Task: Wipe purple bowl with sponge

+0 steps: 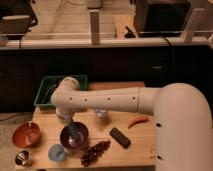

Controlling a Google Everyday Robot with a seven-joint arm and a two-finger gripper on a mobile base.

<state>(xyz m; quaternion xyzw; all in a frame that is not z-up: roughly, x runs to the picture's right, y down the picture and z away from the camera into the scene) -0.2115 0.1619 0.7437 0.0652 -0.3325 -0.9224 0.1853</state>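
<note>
The purple bowl [75, 137] stands on the wooden table near its front left, dark maroon with a shiny greyish inside. My gripper [73, 131] reaches straight down towards it from the thick white arm [100, 102] that crosses the table from the right. A small bluish piece, the sponge [73, 134], shows at the gripper's tip against the bowl's inside. The arm hides the gripper's upper part.
An orange bowl [26, 135] sits left of the purple one. A light-blue cup [56, 152] and a metal cup [22, 158] stand at the front. Nearby lie dark grapes [95, 152], a black bar [120, 137] and an orange-red pepper [138, 121]. A green bin [47, 92] is behind.
</note>
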